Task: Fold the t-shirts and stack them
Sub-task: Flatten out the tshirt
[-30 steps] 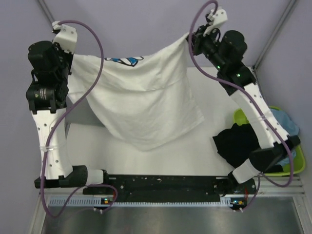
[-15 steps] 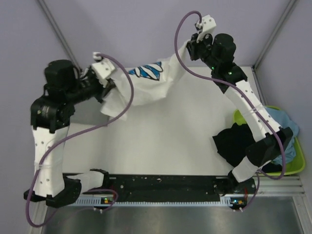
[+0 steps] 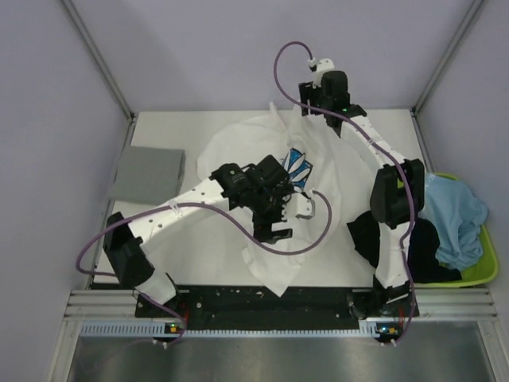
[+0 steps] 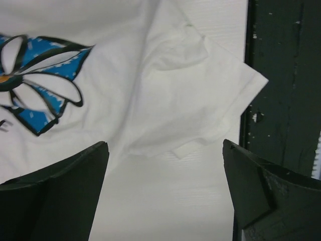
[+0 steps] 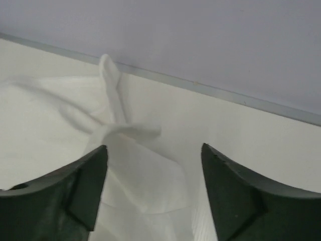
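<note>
White t-shirt (image 3: 238, 151) lies rumpled on the table (image 3: 159, 135), print up, with both grippers empty over it.

It sprawls beneath my left gripper (image 4: 163, 145), whose jaws stand wide apart with nothing between them. It reaches just ahead of my right gripper (image 5: 153, 146), likewise spread and holding nothing. The step, as I judge it, is flattening before any fold. The folded grey t-shirt (image 3: 149, 173) sits well off to the left gripper's outer side as the stack base. I'd take the sleeve (image 4: 225, 85) just ahead of the left jaws and draw it outward, low, so the cloth slides rather than bunches. The hem under that arm may be doubled under, but the overhead view hides it. Last, I'd pinch the twisted peak (image 5: 113, 85) ahead of the right gripper and pull it straight.
</note>
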`<state>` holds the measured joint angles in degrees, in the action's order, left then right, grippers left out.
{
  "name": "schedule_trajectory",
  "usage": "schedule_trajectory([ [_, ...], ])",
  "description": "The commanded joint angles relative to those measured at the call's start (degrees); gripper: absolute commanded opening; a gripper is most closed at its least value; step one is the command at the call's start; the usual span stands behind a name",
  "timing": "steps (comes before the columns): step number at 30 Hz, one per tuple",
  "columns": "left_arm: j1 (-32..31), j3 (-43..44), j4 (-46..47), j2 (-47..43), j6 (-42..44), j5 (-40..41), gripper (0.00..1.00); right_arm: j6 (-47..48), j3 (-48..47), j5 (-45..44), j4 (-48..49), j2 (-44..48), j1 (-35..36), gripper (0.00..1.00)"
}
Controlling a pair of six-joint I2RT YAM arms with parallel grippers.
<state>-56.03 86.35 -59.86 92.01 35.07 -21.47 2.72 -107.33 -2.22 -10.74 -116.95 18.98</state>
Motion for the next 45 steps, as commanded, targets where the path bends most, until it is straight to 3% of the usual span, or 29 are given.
schedule_trajectory([
  [1, 6.5, -0.9, 5.6, -6.8, -0.7, 7.8, 0.99, -2.3, -8.5, -4.2, -0.9, -1.4, -1.8, 0.82],
  [4, 15.6, -3.5, 7.6, -9.9, 0.1, 7.7, 0.99, -4.7, -12.1, -5.0, -8.6, -1.4, -1.7, 0.99],
  [7, 26.1, -7.3, 11.5, -11.9, 2.5, 7.8, 0.99, -7.3, -9.0, -3.4, -16.0, 4.8, -1.4, 0.99],
  [11, 38.2, -12.3, 18.4, -12.6, 6.2, 9.4, 0.99, -6.9, 6.8, 1.9, -16.2, 18.6, 1.5, 0.99],
  [13, 42.7, -14.1, 22.9, -11.6, 6.7, 9.0, 0.99, -4.1, 17.2, 2.0, -14.8, 25.5, 6.4, 0.98],
  [16, 47.8, -14.0, 27.2, -7.4, 7.6, 6.6, 0.99, 5.8, 32.2, 9.0, -9.8, 35.4, 15.6, 0.98],
  [20, 50.1, -14.1, 34.5, 0.7, 10.9, 7.1, 0.99, 19.0, 47.3, 22.1, -8.4, 43.7, 28.7, 0.9],
  [25, 50.2, -19.1, 41.3, 4.0, 25.7, 0.7, 0.98, 28.6, 57.6, 32.9, -10.4, 43.0, 37.5, 0.82],
  [29, 50.2, -24.1, 44.5, 4.1, 42.3, -5.2, 0.96, 38.9, 60.7, 28.9, -17.0, 38.9, 43.7, 0.86],
  [34, 49.7, -21.7, 40.6, 9.3, 50.1, -1.0, 0.95, 46.4, 61.4, 24.6, -17.7, 32.8, 45.7, 0.86],
  [39, 48.7, -25.8, 48.9, 11.5, 53.1, 4.1, 0.93, 46.5, 62.5, 23.4, -10.9, 26.8, 48.9, 0.83],
  [41, 48.0, -27.4, 51.2, 12.2, 53.1, 5.4, 0.83, 46.4, 62.6, 22.4, -11.1, 25.5, 49.2, 0.79],
  [42, 47.9, -27.9, 51.9, 12.3, 52.9, 5.4, 0.71, 46.5, 62.9, 22.3, -11.1, 25.6, 49.3, 0.73],
  [45, 47.8, -27.6, 51.2, 12.4, 50.5, 4.9, 0.4, 46.5, 63.6, 22.0, -11.1, 27.4, 49.3, 0.38],
])
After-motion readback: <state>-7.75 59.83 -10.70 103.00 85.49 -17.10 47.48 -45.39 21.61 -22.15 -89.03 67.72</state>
